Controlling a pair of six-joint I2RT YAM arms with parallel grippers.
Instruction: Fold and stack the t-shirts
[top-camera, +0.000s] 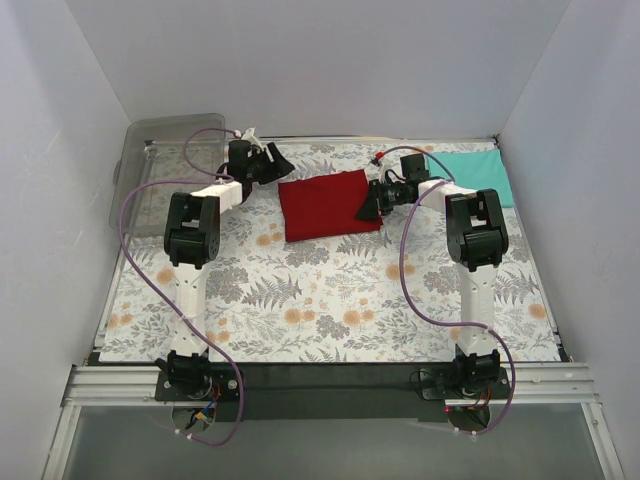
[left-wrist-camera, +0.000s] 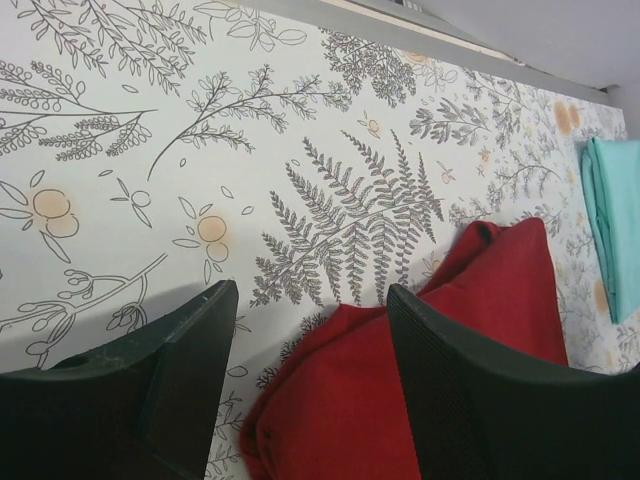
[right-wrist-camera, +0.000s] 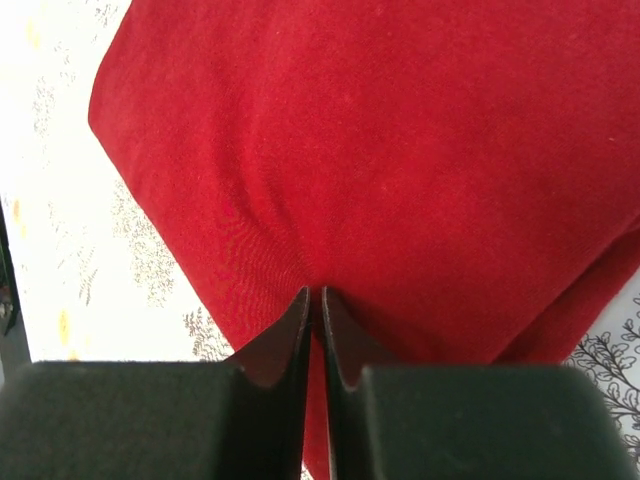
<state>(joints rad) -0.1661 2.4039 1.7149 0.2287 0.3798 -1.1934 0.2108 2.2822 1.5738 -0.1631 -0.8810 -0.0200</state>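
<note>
1. Red shirt (right-wrist-camera: 400, 170) is under the right gripper near its right edge, not held by it. The jaws are nearly together and the cloth lies under the tips.
2. How many layers will be caught is hard to tell from the wrist view; it may be only the top one.
3. Left gripper (left-wrist-camera: 310, 300) hangs released, jaws apart with nothing between them, just off the shirt's far left corner.
4. The red shirt lies folded in a rough square toward the back of the table (top-camera: 330, 300). The teal shirt (top-camera: 478, 172) lies flat in the far right corner, apart from it.
5. Risks:
   - A one-layer pinch would peel the fold open on lifting.
   - Pulling from one side with the left corner free could skew or bunch the shirt.
   - A shallow grip could slip on the way to the teal shirt.
</note>
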